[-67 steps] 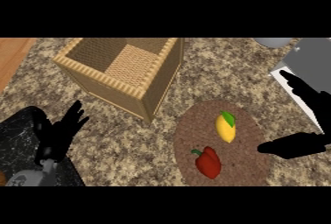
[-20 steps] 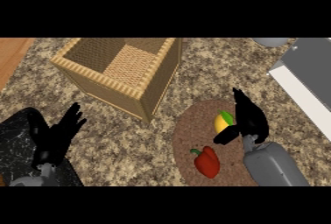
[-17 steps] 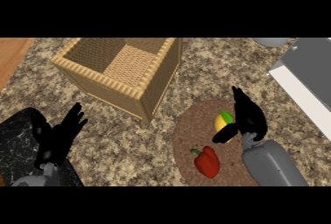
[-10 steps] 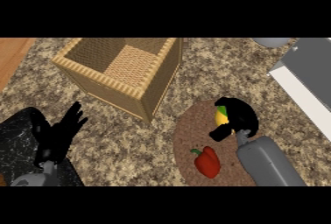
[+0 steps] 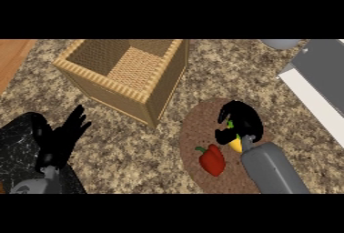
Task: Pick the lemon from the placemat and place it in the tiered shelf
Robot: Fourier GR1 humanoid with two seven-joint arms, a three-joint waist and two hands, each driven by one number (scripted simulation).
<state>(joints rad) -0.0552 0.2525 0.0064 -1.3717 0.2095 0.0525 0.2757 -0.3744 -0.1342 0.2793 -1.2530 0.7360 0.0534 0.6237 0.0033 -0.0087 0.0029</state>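
Head view: right hand (image 5: 240,122) curled over the lemon (image 5: 235,144) on the placemat (image 5: 201,132), yellow peeking beneath the fingers.

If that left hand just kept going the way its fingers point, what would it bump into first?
Probably the wicker shelf. The left hand points up and to the right over bare counter, toward the shelf's near wall, though depth is hard to judge.

Woven wicker shelf (image 5: 128,73), speckled stone counter (image 5: 134,150), glossy red pepper (image 5: 212,159)
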